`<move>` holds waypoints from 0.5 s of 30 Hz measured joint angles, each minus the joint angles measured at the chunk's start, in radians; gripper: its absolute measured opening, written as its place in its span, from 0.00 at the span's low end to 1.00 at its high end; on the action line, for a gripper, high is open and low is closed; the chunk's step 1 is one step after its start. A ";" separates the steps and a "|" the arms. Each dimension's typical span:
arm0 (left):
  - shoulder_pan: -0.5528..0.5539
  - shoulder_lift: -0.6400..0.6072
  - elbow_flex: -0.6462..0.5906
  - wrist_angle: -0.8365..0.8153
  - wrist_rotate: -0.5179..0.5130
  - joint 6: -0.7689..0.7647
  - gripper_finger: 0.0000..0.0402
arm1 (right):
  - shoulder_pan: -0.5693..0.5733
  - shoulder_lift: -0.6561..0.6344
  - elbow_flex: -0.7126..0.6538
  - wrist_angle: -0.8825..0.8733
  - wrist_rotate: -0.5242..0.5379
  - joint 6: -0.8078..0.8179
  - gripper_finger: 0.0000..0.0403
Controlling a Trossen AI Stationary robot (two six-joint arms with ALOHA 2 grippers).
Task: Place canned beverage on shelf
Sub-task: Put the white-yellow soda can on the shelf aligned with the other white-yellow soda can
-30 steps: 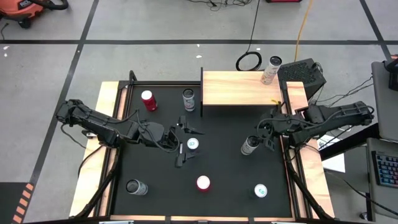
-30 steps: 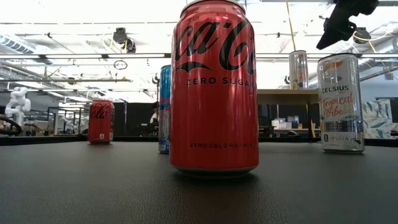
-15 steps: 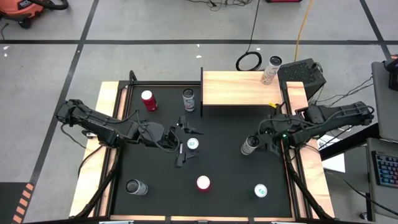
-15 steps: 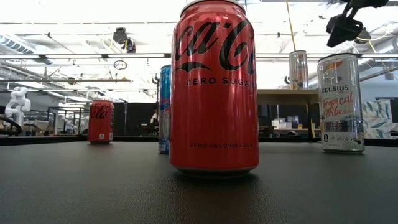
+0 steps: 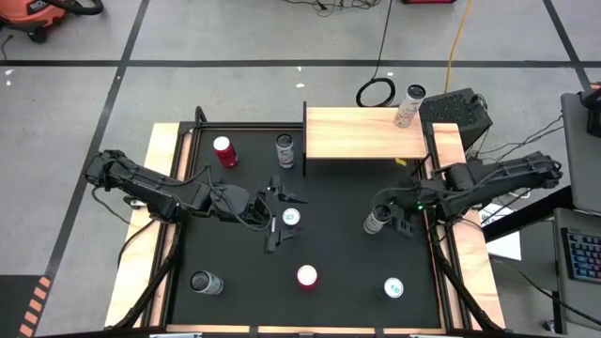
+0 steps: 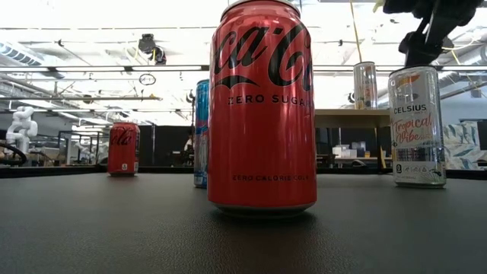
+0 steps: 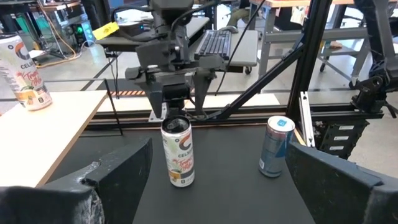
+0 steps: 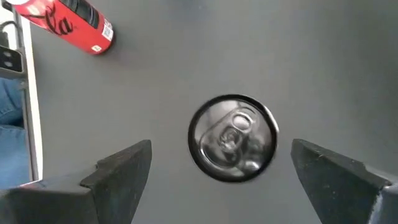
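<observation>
Down at counter level the nearest thing is a red Coca-Cola Zero can (image 6: 262, 106), and it is not the one being worked on; the white Celsius can (image 5: 377, 221) stands upright farther back toward the right side of the black counter (image 5: 338, 272), with the right end effector (image 5: 392, 218) poised directly above it. From its wrist camera the silver lid (image 8: 233, 137) sits between the two dark fingers (image 8: 118, 171), both spread wide and holding nothing, so the step in hand looks like the descent for a grasp. To do it well I would bring the fingers straight down, keep the can centred in the gap so neither finger nudges it first, and close around the upper body below the rim, since a tall slim can tips easily. Off to the left, the left end effector (image 5: 274, 214) waits near the counter's middle, fingers also apart and empty, just beside a white-topped can (image 5: 291, 218). Farther back the pale-wood shelf (image 5: 362, 133) is at the far edge with one can (image 5: 409, 104) already near its far right corner, so the lift must clear the shelf edge and set down on bare board apart from that can.
</observation>
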 joint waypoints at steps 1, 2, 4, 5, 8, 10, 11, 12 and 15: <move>0.000 0.000 0.000 0.000 0.000 0.000 0.92 | 0.000 0.013 0.000 0.006 0.000 0.000 0.92; 0.000 0.000 0.000 0.001 0.000 0.000 0.92 | 0.000 0.027 0.000 0.005 0.001 0.000 0.92; 0.000 0.000 0.000 0.001 0.000 0.000 0.92 | 0.000 0.056 0.000 -0.008 0.002 0.000 0.92; 0.000 0.000 0.000 0.001 0.000 0.000 0.92 | 0.000 0.071 0.000 -0.012 0.003 0.000 0.92; 0.000 0.000 0.000 0.001 0.000 0.000 0.92 | 0.000 0.118 0.000 -0.019 0.007 0.004 0.92; 0.000 0.000 0.000 0.000 0.000 0.000 0.92 | 0.000 0.152 0.000 -0.018 0.028 0.016 0.92; 0.000 0.000 0.000 0.001 0.000 0.000 0.92 | 0.000 0.168 0.000 -0.019 0.033 0.022 0.92; 0.000 0.000 0.000 0.001 0.000 0.000 0.92 | 0.000 0.183 0.000 -0.018 0.035 0.026 0.92; 0.000 0.000 0.000 0.001 0.000 0.000 0.92 | 0.000 0.223 0.000 -0.018 0.031 0.026 0.92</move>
